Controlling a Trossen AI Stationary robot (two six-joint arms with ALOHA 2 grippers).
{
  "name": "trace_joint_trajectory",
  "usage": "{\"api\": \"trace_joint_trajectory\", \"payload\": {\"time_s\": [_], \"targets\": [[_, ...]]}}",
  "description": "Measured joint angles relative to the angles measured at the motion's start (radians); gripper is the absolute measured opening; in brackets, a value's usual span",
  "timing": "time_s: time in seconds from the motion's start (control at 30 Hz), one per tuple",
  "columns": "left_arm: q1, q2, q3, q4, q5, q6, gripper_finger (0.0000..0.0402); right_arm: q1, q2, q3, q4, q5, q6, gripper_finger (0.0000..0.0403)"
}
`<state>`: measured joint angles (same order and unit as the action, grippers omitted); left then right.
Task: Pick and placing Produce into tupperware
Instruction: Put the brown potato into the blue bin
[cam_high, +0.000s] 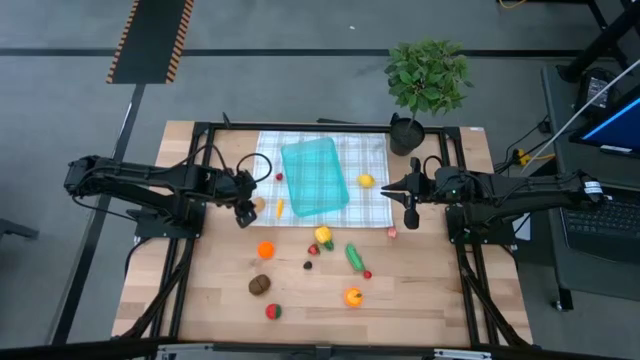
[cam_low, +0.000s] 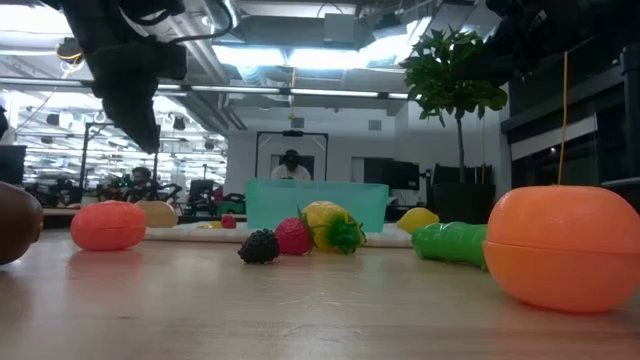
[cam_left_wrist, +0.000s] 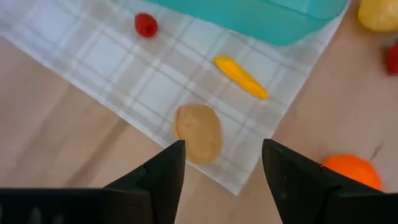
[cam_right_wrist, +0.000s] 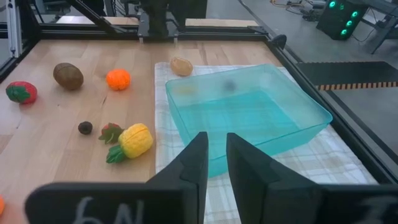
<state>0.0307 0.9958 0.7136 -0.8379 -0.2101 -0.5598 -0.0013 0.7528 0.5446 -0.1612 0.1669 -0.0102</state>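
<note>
Teal translucent tupperware (cam_high: 315, 176) lying on the white-green checked cloth (cam_high: 370, 200) at the far middle of the wooden counter (cam_high: 200, 300), nothing visible inside. Left gripper (cam_left_wrist: 222, 168) hovering over the cloth's left edge, fingers half open, holding nothing, just above the tan potato (cam_left_wrist: 198, 132). Beside the potato on the cloth: a yellow-orange carrot (cam_left_wrist: 240, 77) and a red berry (cam_left_wrist: 145, 25). Right gripper (cam_right_wrist: 212, 163) hanging over the cloth's right edge, fingers nearly pressed together with only a thin slit, pinching nothing. Yellow lemon (cam_high: 366, 181) on the cloth between tupperware and right gripper. Scattered on bare wood nearer the front: orange (cam_high: 265, 249), brown kiwi (cam_high: 260, 284), strawberry (cam_high: 273, 311), second orange (cam_high: 352, 296), green cucumber (cam_high: 354, 256), small yellow pineapple with green leaves (cam_high: 323, 236), dark blackberry (cam_high: 308, 265), small red pieces around them. Potted plant (cam_high: 428, 78) at the far right corner of the counter
</note>
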Motion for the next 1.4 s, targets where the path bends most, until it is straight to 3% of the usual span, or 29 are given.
{"api": "trace_joint_trajectory", "payload": {"time_s": [0.1,0.67,1.4], "targets": [[0.000,0.010,0.000,0.005,0.002,-0.058,0.0204,0.000,0.000,0.000,0.000,0.000,-0.001,0.0062],[0.000,0.276,0.000,0.046,0.008,-0.060,0.0204,0.000,0.000,0.000,-0.006,0.000,-0.022,0.0062],[0.061,0.393,0.000,0.135,-0.009,-0.037,0.0204,0.000,0.000,0.000,-0.008,-0.001,-0.021,0.0062]]}}
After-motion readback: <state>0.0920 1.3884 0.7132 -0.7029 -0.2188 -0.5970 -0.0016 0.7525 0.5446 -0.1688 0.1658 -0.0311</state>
